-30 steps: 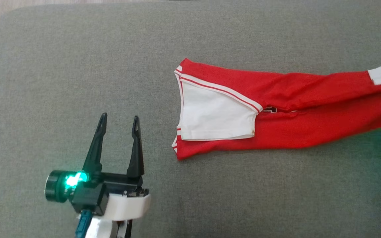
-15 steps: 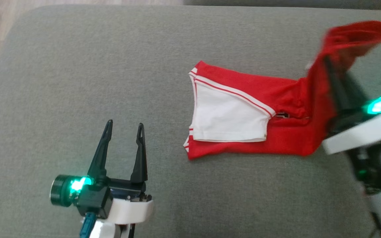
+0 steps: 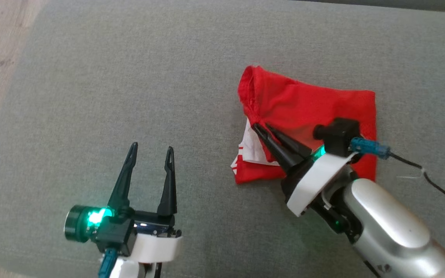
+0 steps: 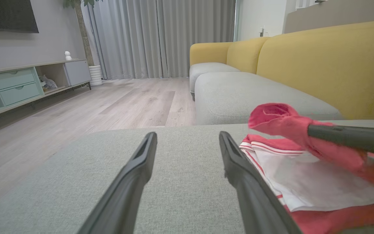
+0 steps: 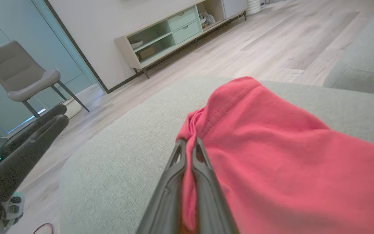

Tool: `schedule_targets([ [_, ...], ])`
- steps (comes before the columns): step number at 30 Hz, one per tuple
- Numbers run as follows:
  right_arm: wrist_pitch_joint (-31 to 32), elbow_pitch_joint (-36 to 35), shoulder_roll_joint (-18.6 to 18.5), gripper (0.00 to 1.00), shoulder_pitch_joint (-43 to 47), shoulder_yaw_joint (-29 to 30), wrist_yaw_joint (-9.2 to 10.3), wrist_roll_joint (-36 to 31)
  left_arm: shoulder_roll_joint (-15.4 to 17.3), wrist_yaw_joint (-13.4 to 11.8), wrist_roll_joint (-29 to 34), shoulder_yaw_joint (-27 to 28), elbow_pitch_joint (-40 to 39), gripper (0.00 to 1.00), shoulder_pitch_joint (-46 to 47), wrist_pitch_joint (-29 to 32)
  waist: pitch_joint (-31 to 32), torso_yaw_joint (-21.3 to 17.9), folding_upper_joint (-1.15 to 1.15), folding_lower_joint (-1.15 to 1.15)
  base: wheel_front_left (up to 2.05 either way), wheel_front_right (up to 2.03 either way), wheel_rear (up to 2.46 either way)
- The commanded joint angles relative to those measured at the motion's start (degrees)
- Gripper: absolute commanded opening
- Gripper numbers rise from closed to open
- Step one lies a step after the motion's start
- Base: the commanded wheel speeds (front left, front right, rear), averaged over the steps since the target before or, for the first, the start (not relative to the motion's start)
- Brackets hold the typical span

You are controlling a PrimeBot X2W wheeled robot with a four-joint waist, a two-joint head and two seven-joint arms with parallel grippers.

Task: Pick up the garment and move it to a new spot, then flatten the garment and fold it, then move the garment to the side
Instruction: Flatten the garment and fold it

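The right gripper (image 3: 260,126) has carried one end of the red garment (image 3: 315,106) over its other half on the grey cushion (image 3: 129,77), pinching the cloth; best lower it edge to edge before releasing, with the left gripper (image 3: 151,148) open nearby.

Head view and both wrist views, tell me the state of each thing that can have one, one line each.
red garment, folded over on itself, one edge pinched and raised above its white panel.
right gripper, shut on the red garment's edge.
left gripper, open, empty, over the grey cushion beside the garment.
cabinet drawers, closed.
curtains, drawn shut.
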State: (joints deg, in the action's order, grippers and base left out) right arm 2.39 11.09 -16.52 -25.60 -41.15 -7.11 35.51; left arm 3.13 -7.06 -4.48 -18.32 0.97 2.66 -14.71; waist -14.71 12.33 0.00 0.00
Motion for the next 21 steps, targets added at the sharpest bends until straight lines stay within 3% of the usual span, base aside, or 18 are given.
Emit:
schedule_targets([
  [1, -1.06, -1.03, 0.94, 0.00, -1.58, -0.81, -0.37, 0.85, -0.22, -0.31, -0.05, 1.70, -1.64, 1.00, 1.16, -0.29, -0.19, 0.10, 0.00, 0.00, 0.00, 0.00, 0.00],
  [3, -2.21, 0.64, 1.20, 0.00, -2.05, -1.54, -0.37, 1.56, -0.23, -0.46, -0.16, 1.81, -1.71, 1.00, 1.10, -0.29, -0.29, -0.01, 0.00, 0.00, 0.00, 0.00, 0.00],
  [4, -2.90, 1.51, 1.49, 0.05, -2.21, -1.50, -0.37, 1.91, -0.23, -0.55, -0.23, 1.86, -1.71, 1.00, 1.05, -0.29, -0.27, -0.13, 0.00, 0.00, 0.00, 0.00, 0.00],
  [5, -3.46, 2.25, 1.83, 0.71, -2.32, -1.60, -0.37, 2.31, -0.23, -0.61, -0.28, 1.90, -1.66, 1.00, 1.00, -0.29, -0.21, -0.33, 0.00, 0.00, 0.00, 0.00, 0.00],
  [6, -4.38, 2.63, 2.27, 1.00, -2.40, -1.55, -0.37, 2.88, -0.23, -0.66, -0.31, 1.94, -1.58, 1.00, 0.97, -0.29, -0.11, -0.58, 0.00, 0.00, 0.00, 0.00, 0.00],
  [10, -8.83, 1.99, 2.43, 1.00, -2.44, -0.35, -0.37, 4.96, -0.24, -0.71, -0.25, 2.07, -1.21, 1.00, 0.75, -0.29, 0.95, -1.87, 0.00, 0.00, 0.00, 0.00, 0.00],
  [15, -14.58, 1.07, -0.92, 1.00, -0.59, 4.25, -0.37, 2.27, -0.24, -0.60, -0.32, 2.58, -0.94, 1.00, 0.21, -0.29, 2.82, -3.42, 0.00, 0.00, 0.00, 0.00, 0.00],
  [21, -17.27, -0.78, -4.52, 1.00, 7.51, 16.11, -0.37, -1.86, -0.24, -0.30, -1.85, 4.37, -1.32, 1.00, -1.44, -0.29, 6.16, -6.19, 0.00, 0.00, 0.00, 0.00, 0.00],
])
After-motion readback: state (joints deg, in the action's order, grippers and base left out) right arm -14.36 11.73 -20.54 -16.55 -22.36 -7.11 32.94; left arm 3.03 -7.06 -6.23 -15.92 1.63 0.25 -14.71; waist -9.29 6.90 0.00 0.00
